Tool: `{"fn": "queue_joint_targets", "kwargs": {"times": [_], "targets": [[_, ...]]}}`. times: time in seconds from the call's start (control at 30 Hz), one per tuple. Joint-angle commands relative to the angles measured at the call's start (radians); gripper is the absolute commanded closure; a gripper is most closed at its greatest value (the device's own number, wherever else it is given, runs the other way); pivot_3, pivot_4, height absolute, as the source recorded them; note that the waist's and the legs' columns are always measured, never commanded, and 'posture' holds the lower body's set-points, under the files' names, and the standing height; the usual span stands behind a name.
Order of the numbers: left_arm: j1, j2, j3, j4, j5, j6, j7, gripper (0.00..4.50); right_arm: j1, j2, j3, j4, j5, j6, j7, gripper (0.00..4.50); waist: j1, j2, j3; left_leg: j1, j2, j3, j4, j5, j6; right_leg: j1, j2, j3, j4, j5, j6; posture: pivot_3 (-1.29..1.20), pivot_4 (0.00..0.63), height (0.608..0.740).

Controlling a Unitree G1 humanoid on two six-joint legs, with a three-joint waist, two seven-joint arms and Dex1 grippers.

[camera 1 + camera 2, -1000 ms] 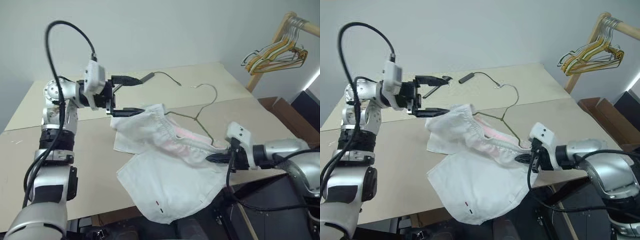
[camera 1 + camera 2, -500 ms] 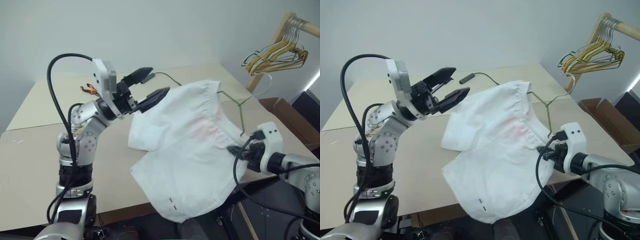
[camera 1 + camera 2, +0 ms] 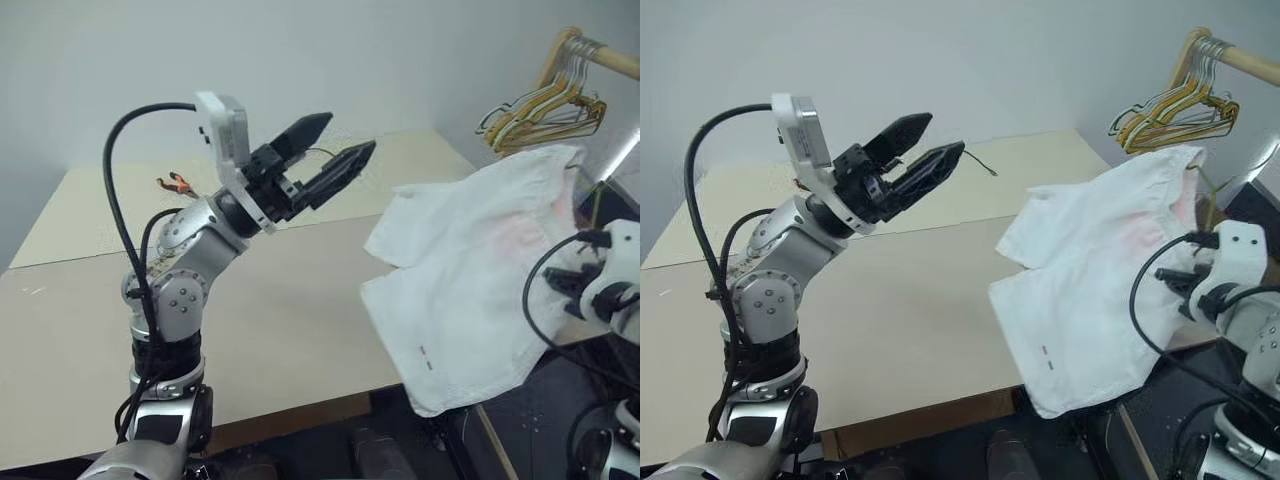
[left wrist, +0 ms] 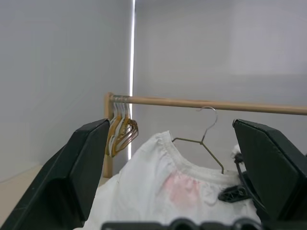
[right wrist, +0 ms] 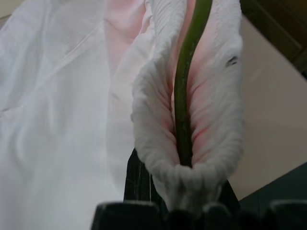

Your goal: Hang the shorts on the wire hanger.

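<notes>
Your left gripper is raised over the tan table, its two black fingers spread wide with nothing between them, tips angled up and toward the right side of the scene. It is well apart from the cloth.

Your right gripper sits at the far right, past the table's edge. Its fingers are pressed together on the gathered waistband of the shorts. In the right wrist view the waistband is bunched around a thin green wire, the wire hanger, which runs up between the folds of cloth right at the fingers.

The shorts are held up over the right part of the table, waistband up near the gripper, one leg reaching past the table's front edge. A faint pink tint shows near the waist and small marks sit near one hem.

In the left wrist view the hanger's hook and one sloping arm stand above the waistband, just below a wooden rail. You cannot tell whether the hook touches it. A bunch of yellow hangers hangs on that rail.
</notes>
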Motion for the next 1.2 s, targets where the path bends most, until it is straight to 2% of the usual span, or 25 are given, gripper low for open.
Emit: {"fn": "queue_joint_targets", "kwargs": {"times": [0.03,0.6,1.03,1.2], "targets": [[-0.036,0.005,-0.006,-0.039,-0.040,-0.005,0.000,0.03,-0.072,-0.028,-0.044,0.025,-0.043,0.008,-0.069,4.50,-0.005,0.001,0.000,0.000,0.000,0.000,0.000,0.000,0.000,0.000,0.000,0.000,0.000,0.000,0.001,-0.19,0.036,0.740],[-0.043,0.014,-0.052,-0.019,-0.050,-0.061,-0.074,0.03,-0.430,-0.118,-0.132,0.405,-0.266,-0.036,-0.229,4.50,-0.014,0.008,-0.004,0.000,-0.001,0.002,-0.001,0.000,0.000,0.000,0.000,0.003,-0.002,0.000,0.000,-0.20,0.027,0.740],[-0.038,0.026,-0.061,-0.014,-0.037,-0.088,-0.084,0.03,-0.492,-0.200,-0.252,0.713,-0.338,-0.200,-0.299,4.50,-0.016,0.013,-0.007,0.001,-0.001,0.008,-0.002,0.000,0.001,0.000,0.000,0.008,-0.003,-0.002,0.003,-0.19,0.020,0.740],[-0.036,0.034,-0.061,-0.014,-0.036,-0.090,-0.092,0.03,-0.453,-0.206,-0.275,0.779,-0.327,-0.235,-0.299,4.50,-0.017,0.013,-0.007,0.002,-0.001,0.010,-0.002,-0.001,0.001,0.000,0.000,0.011,-0.004,-0.002,0.005,-0.19,0.020,0.740]]}}
